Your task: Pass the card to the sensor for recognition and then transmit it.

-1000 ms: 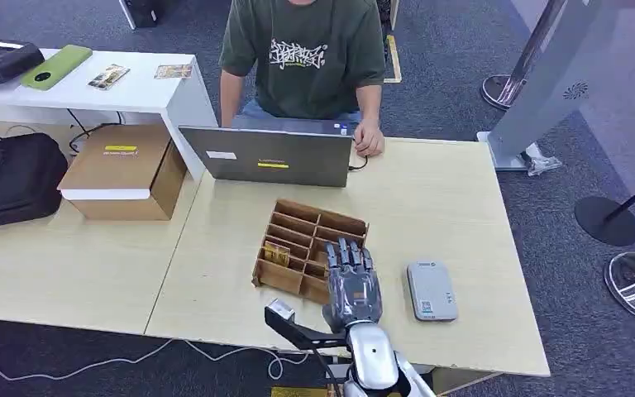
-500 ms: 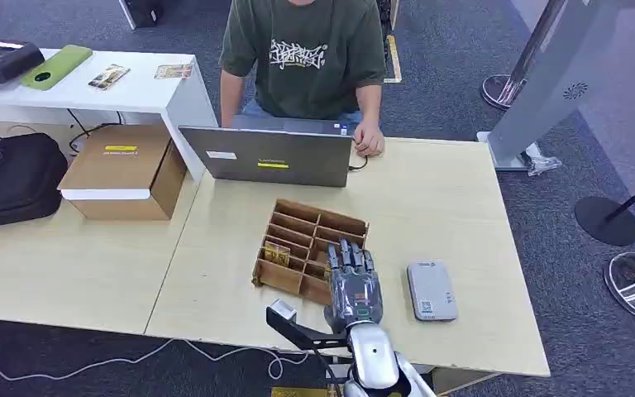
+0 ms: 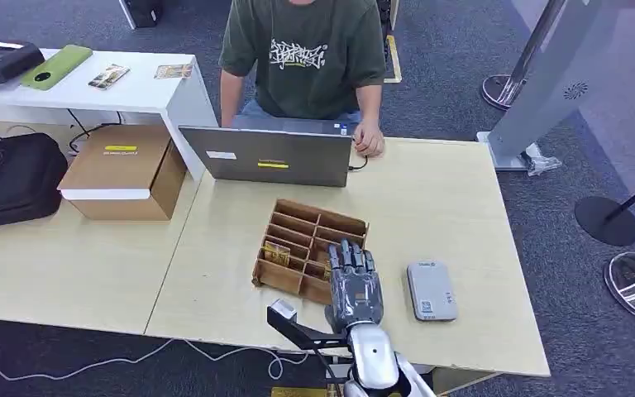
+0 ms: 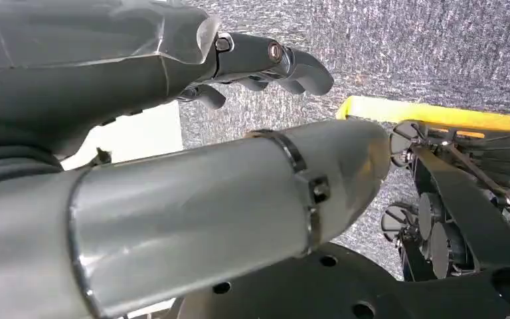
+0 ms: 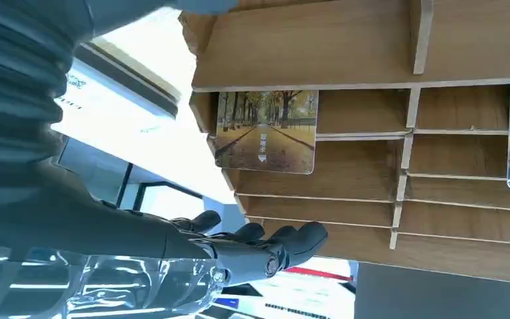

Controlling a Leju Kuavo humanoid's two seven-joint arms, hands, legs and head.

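Now right hand (image 3: 352,285) over the wooden card rack (image 3: 298,236), fingers (image 5: 285,242) spread, empty, beside the sensor (image 3: 431,290).

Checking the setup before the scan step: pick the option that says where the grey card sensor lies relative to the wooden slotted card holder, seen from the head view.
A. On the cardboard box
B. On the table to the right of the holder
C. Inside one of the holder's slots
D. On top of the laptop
B: the grey card sensor lies flat on the table, to the right of the wooden card holder, with the right hand between them.
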